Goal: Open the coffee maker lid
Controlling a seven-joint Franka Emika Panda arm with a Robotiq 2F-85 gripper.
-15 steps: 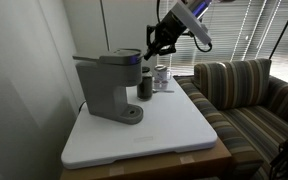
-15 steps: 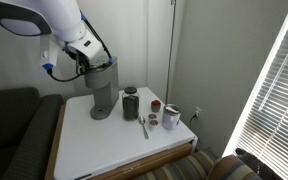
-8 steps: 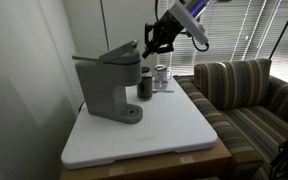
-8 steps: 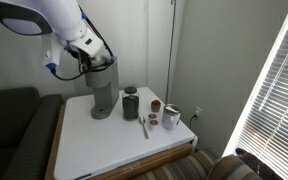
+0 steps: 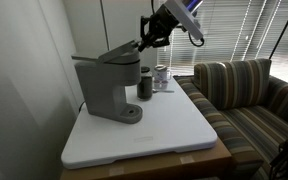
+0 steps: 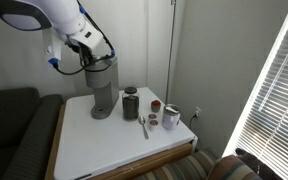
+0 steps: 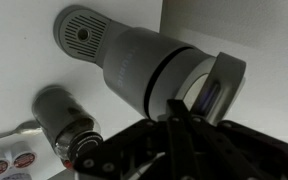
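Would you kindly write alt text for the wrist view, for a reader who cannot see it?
Seen from above, the tall matte gray coffee maker stretches across the frame, its gray hinged lid tilted up next to the dark gripper at the bottom edge. A small dark cylindrical jar stands on the white table.

In an exterior view the camera sits low and fairly near, level with the coffee maker point(image 5: 109, 88) below the jaws, facing the blinds point(image 5: 234, 30). In an exterior view the camera sits higher and farther back, looking down across the table point(image 6: 104, 140) toward a wall corner. The wrist view looks steeply down past the gripper point(image 7: 179, 140), close. All 3 views share the machine and the dark jar point(image 7: 59, 115) beyond the jaws.
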